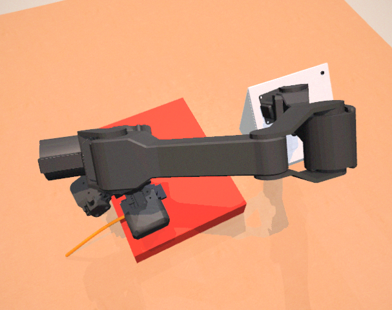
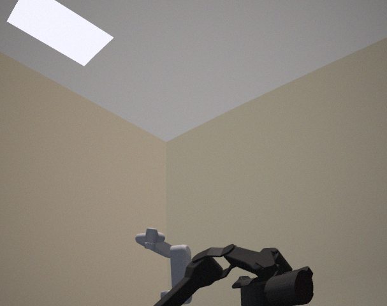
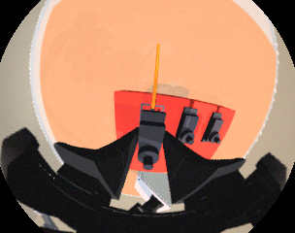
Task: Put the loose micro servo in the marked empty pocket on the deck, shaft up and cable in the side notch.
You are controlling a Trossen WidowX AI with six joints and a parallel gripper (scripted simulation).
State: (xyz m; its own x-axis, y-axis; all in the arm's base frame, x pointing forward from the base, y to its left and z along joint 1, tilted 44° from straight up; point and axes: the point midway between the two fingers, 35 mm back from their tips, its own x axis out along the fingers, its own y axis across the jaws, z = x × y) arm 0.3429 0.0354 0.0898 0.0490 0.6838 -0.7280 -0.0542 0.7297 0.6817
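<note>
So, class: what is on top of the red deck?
In the wrist view, two dark servos sit on the red deck. Beside them the gripper is shut on a third servo, its orange cable trailing off the edge. The pocket can only partly be seen; from above, the arm covers it.

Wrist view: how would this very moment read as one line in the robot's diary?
gripper: shut on micro servo | orange cable: trailing past red deck edge | two other servos: on the deck | release: not yet done
</note>
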